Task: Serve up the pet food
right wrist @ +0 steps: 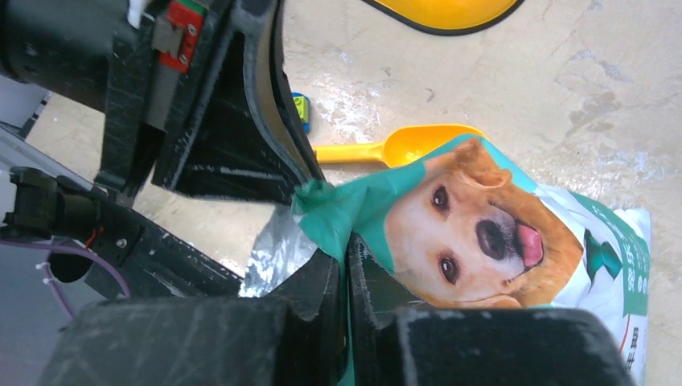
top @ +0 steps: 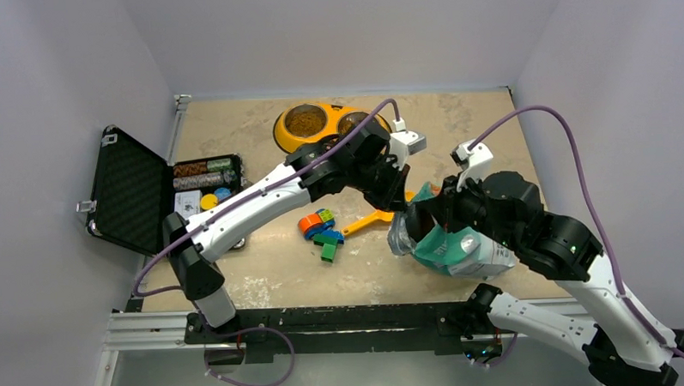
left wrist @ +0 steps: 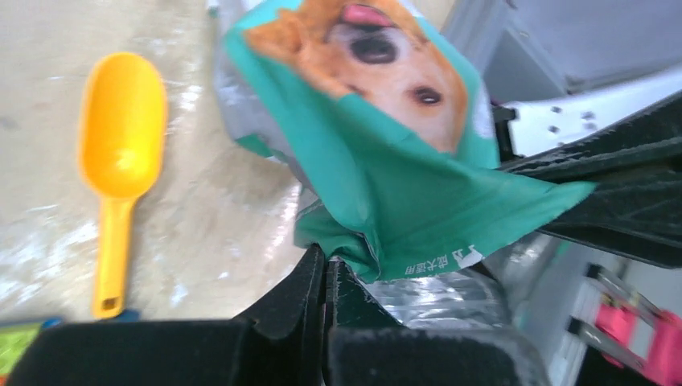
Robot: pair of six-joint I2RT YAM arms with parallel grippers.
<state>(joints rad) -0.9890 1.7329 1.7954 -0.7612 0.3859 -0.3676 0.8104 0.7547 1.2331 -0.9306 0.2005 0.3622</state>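
A teal-green and white bag [top: 450, 245] printed with a golden dog is held up, tilted, at the table's right, silver lining showing at its mouth. My left gripper [left wrist: 326, 269] is shut, with a bunched teal corner of the bag [left wrist: 386, 161] at its fingertips. My right gripper [right wrist: 346, 251] is shut on the same bag [right wrist: 482, 233], with teal film between its fingers. In the top view the left gripper [top: 399, 204] and the right gripper [top: 425, 214] meet at the bag's open end. Brown pet food [top: 306, 119] shows in the yellow bowl [top: 282, 131]. The bag's inside is hidden.
A yellow scoop [top: 370, 222] lies on the table just left of the bag, bowl end toward it. Colourful toy blocks [top: 321, 231] sit beside the scoop's handle. An open black case [top: 128, 188] with small items lies at the left edge.
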